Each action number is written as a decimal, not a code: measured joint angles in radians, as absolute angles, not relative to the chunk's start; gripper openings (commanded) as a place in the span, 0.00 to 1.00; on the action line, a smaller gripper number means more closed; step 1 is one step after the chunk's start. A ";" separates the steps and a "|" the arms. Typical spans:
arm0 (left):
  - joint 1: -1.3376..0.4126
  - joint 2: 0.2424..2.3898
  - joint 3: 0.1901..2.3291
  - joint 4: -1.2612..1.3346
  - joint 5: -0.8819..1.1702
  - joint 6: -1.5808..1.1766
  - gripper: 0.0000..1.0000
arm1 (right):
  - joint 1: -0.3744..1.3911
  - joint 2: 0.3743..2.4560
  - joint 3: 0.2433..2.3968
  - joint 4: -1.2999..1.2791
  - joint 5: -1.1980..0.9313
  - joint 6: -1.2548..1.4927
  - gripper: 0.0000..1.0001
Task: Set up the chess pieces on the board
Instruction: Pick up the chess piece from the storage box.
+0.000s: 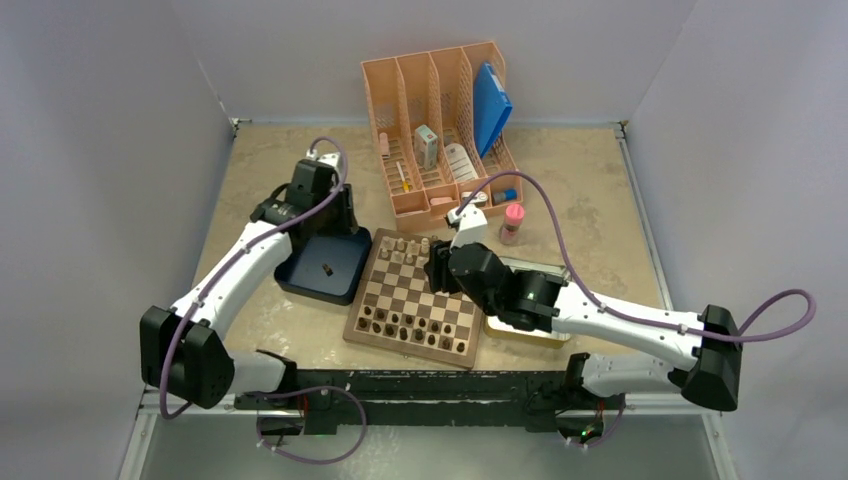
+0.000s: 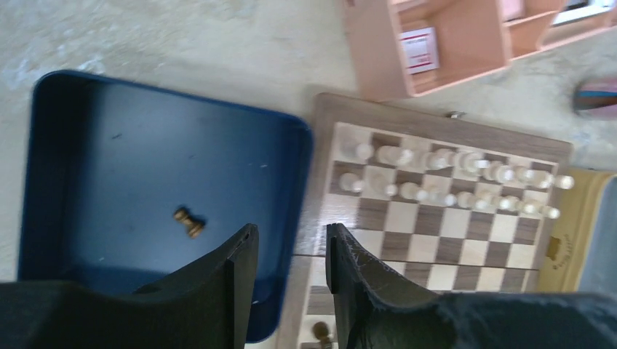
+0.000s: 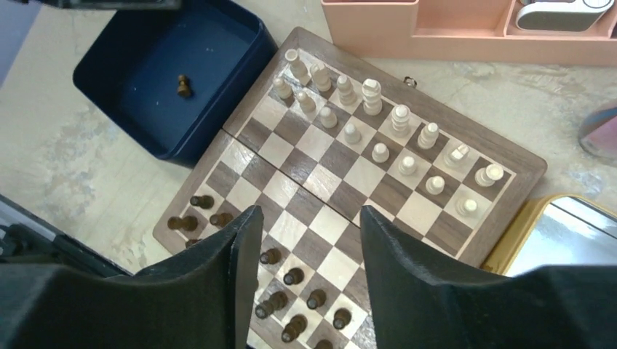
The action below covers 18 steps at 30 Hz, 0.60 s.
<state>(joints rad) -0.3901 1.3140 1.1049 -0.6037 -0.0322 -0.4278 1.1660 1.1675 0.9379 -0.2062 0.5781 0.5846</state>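
Observation:
The checked wooden board [image 1: 415, 300] lies in the middle of the table. Several dark brown chess pieces [image 1: 415, 325] stand along its near rows; they also show in the right wrist view [image 3: 293, 276]. One dark piece [image 1: 327, 268] lies on its side in the dark blue tray [image 1: 318, 275], also in the left wrist view [image 2: 188, 222]. My left gripper [image 2: 289, 251] is open and empty above the tray's right edge. My right gripper [image 3: 305, 225] is open and empty above the board [image 3: 342, 163].
Pale beige pieces [image 1: 405, 249] fill the board's far rows. A peach desk organiser [image 1: 440, 120] stands behind the board. A pink-capped bottle [image 1: 512, 224] stands to its right. A shiny tin [image 1: 545, 330] lies under my right arm, against the board's right side.

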 measured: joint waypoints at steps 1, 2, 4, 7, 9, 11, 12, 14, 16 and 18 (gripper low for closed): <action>-0.359 1.314 1.100 -0.610 -0.020 -0.420 0.38 | 1.149 1.169 0.929 -0.187 0.557 0.573 0.48; -0.332 1.314 1.095 -0.621 -0.009 -0.409 0.37 | 1.137 1.171 0.925 -0.174 0.544 0.565 0.47; -0.284 1.314 1.087 -0.648 0.017 -0.393 0.37 | 1.126 1.174 0.918 -0.149 0.509 0.551 0.44; -0.252 1.314 1.084 -0.683 0.054 -0.373 0.37 | 1.125 1.173 0.891 -0.102 0.471 0.541 0.41; -0.238 1.314 1.084 -0.697 0.073 -0.363 0.37 | 1.125 1.172 0.860 -0.075 0.450 0.538 0.41; -0.221 1.314 1.084 -0.704 0.086 -0.352 0.37 | 1.124 1.172 0.823 -0.047 0.439 0.537 0.42; -0.214 1.314 1.084 -0.705 0.091 -0.347 0.37 | 1.124 1.172 0.810 -0.041 0.432 0.536 0.42; -0.197 1.321 1.084 -0.704 0.098 -0.339 0.37 | 1.121 1.172 0.788 -0.030 0.424 0.529 0.44; -0.184 1.343 1.084 -0.703 0.099 -0.329 0.37 | 1.119 1.173 0.781 -0.013 0.422 0.522 0.48; -0.172 1.370 1.084 -0.702 0.101 -0.323 0.37 | 1.118 1.176 0.781 0.013 0.416 0.518 0.57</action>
<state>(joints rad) -0.1722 1.3697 1.0843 -0.7025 0.1013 -0.3233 1.1179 1.1755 0.7811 0.0128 0.4156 0.5179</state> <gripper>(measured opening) 0.369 0.465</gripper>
